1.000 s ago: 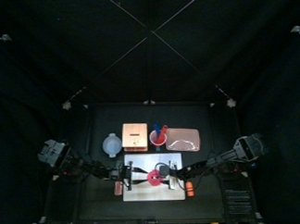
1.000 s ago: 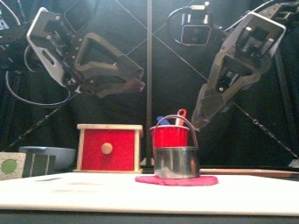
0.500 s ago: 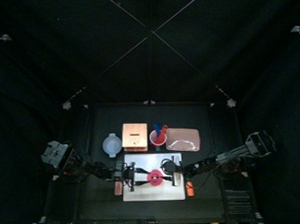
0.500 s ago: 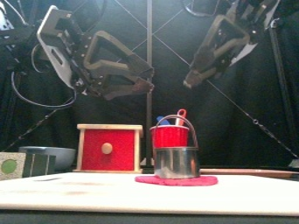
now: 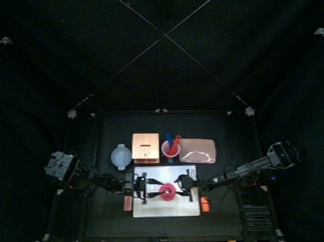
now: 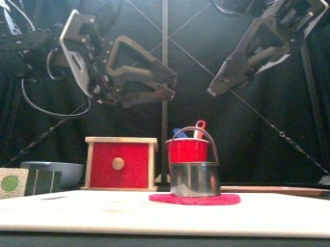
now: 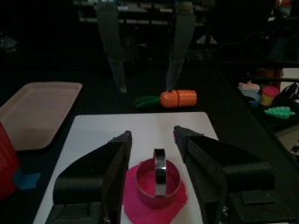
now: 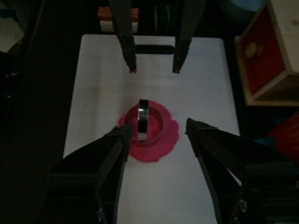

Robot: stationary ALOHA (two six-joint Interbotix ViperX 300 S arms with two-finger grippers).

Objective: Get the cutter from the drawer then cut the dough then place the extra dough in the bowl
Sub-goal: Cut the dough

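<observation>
The round metal cutter (image 6: 196, 178) stands on the flat pink dough (image 6: 194, 200), which lies on the white cutting board (image 5: 152, 206). Both wrist views show the cutter (image 7: 158, 176) (image 8: 142, 122) on the dough (image 7: 159, 194) (image 8: 151, 143) beyond the open jaws. My left gripper (image 6: 152, 89) (image 7: 152, 136) hangs open above and left of the cutter, holding nothing. My right gripper (image 6: 222, 87) (image 8: 155, 129) hangs open above and right of it. The blue-grey bowl (image 6: 52, 176) (image 5: 120, 154) sits at the back left.
The wooden box (image 6: 120, 164) (image 5: 144, 147) stands behind the board, its red drawer front closed. The red cup with toy knives (image 6: 190, 150) is behind the cutter. The pink tray (image 5: 197, 149) lies at the back right. An orange carrot toy (image 7: 176, 98) rests by the board's right edge.
My right gripper has risen from beside the cutter's handle to well above it. My left arm has moved only slightly toward the middle. The cutter and dough have stayed put.
</observation>
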